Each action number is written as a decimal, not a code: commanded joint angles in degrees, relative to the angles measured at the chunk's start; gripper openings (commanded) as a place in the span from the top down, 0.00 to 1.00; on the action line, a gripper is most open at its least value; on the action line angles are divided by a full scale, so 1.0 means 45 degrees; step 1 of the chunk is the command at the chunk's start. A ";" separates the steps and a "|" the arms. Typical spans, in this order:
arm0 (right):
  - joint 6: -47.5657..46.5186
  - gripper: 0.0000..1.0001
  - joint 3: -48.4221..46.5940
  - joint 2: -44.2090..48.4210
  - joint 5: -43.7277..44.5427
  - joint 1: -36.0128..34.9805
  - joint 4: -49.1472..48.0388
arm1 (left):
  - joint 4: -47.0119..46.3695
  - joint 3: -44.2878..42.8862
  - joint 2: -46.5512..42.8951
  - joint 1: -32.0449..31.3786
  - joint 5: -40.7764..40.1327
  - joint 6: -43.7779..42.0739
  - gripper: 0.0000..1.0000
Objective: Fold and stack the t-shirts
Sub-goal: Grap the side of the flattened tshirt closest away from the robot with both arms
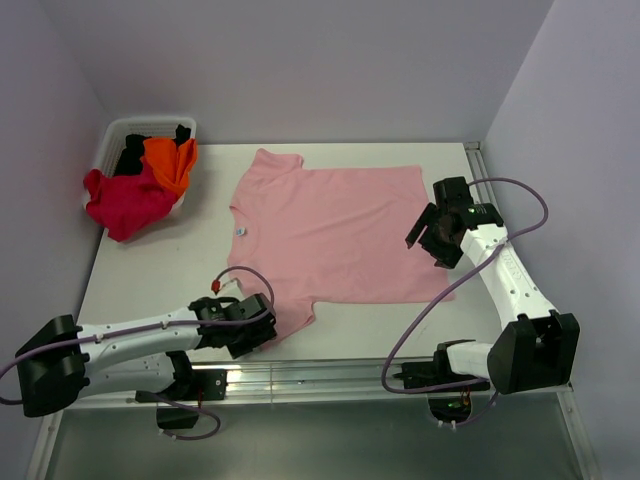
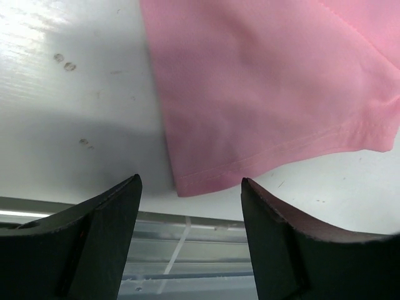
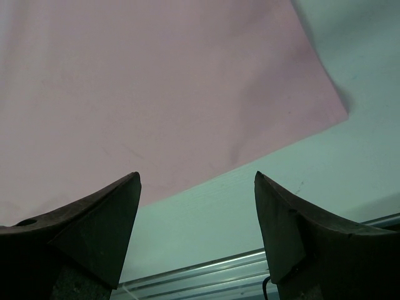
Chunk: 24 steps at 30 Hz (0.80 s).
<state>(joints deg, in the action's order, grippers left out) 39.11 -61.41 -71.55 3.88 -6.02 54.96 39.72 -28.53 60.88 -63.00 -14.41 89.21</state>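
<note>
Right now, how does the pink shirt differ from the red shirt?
The pink shirt lies spread flat on the table; the red shirt is crumpled, spilling over the edge of the basket. The pink shirt lies alone; the red shirt is bunched with an orange shirt. Shared: neither is folded yet.

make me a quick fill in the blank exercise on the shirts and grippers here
1. The t-shirt spread flat on the table is light ____.
2. Heaped in the white basket, spilling over its rim, are a crimson shirt, a black shirt and an ____ one.
3. The left gripper faces the hem of the spread t-shirt's near short ____.
4. The right gripper has its jaws ____.

Missing words: pink; orange; sleeve; open
</note>
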 commanded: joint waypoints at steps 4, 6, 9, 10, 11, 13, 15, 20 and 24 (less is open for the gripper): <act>0.0000 0.20 -0.0299 0.0060 0.0426 -0.0068 -0.0124 | -0.1325 -0.0007 0.1976 0.0153 0.0019 -0.0642 0.37; -0.0039 0.20 -0.0222 0.0099 0.0485 -0.0068 -0.0123 | -0.1678 -0.0084 0.2619 0.0153 0.0059 -0.0820 0.40; -0.0078 0.20 -0.0202 0.0176 0.0583 -0.0048 -0.0065 | -0.2070 -0.0298 0.3245 0.0269 0.0137 -0.1249 0.54; -0.0098 0.20 -0.0202 0.0216 0.0603 -0.0029 -0.0045 | -0.1993 -0.0396 0.3345 0.0309 0.0118 -0.1366 0.67; -0.0098 0.20 -0.0202 0.0274 0.0680 0.0029 -0.0026 | -0.1856 -0.0475 0.3423 0.0329 0.0059 -0.1425 0.73; -0.0118 0.20 -0.0163 0.0333 0.0739 0.0049 -0.0006 | -0.1797 -0.0592 0.3347 0.0445 0.0020 -0.1562 0.89; -0.0098 0.20 0.0090 0.0392 0.0720 0.0107 -0.0045 | -0.1583 -0.0612 0.3152 0.0640 0.0020 -0.1660 0.97; 0.0116 0.25 0.1300 0.0742 -0.0098 0.0381 -0.0669 | -0.0588 -0.1060 0.2117 0.1362 0.0001 -0.2518 1.00; 0.0429 0.25 0.2648 0.1114 -0.0804 0.0537 -0.1275 | 0.0370 -0.2076 0.1160 0.2492 -0.0176 -0.3611 1.00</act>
<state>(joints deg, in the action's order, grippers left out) 39.62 -51.94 -68.73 2.24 -4.14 51.92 36.12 -33.95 69.28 -54.87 -13.43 78.13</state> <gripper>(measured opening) 0.751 0.034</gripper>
